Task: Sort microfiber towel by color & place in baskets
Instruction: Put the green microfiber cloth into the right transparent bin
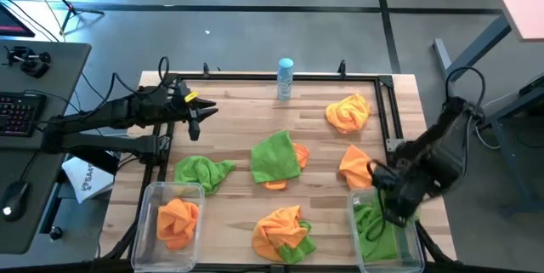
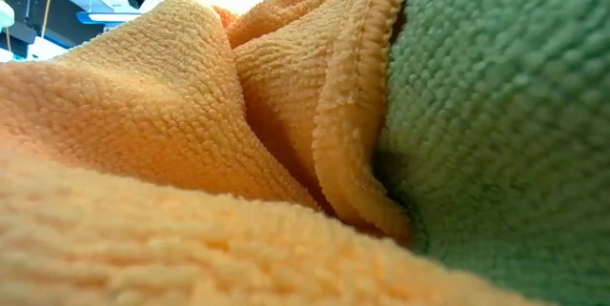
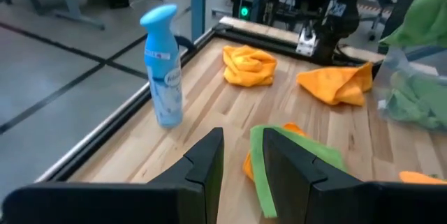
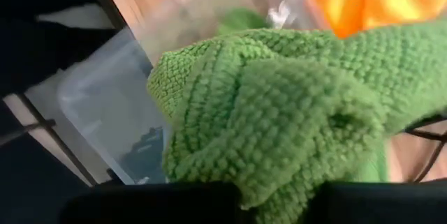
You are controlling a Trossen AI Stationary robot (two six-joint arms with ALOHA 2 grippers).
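Note:
My right gripper (image 1: 385,208) is over the right clear basket (image 1: 416,253) and is shut on a green towel (image 4: 279,112). More green cloth (image 1: 374,232) lies in that basket. The left basket (image 1: 153,190) holds an orange towel (image 1: 177,220). My left gripper (image 1: 202,111) is open and empty above the table's far left part. On the table lie a green towel (image 1: 204,171), a green one over an orange one (image 1: 276,158), two orange ones (image 1: 348,113) (image 1: 355,167), and an orange-and-green heap (image 1: 285,230) at the near edge. My right gripper holds the green towel by a bunched part (image 4: 293,161); the cloth itself hides the fingers. In the left wrist view the towel (image 3: 422,11) is lifted above the basket (image 3: 394,70). One layer or several, I cannot tell.
A white-and-blue spray bottle (image 1: 285,77) stands at the far edge, middle. A black metal frame (image 1: 387,111) runs along the table's far and side edges. The low view is filled by the orange-and-green heap (image 2: 238,153) close in front of it.

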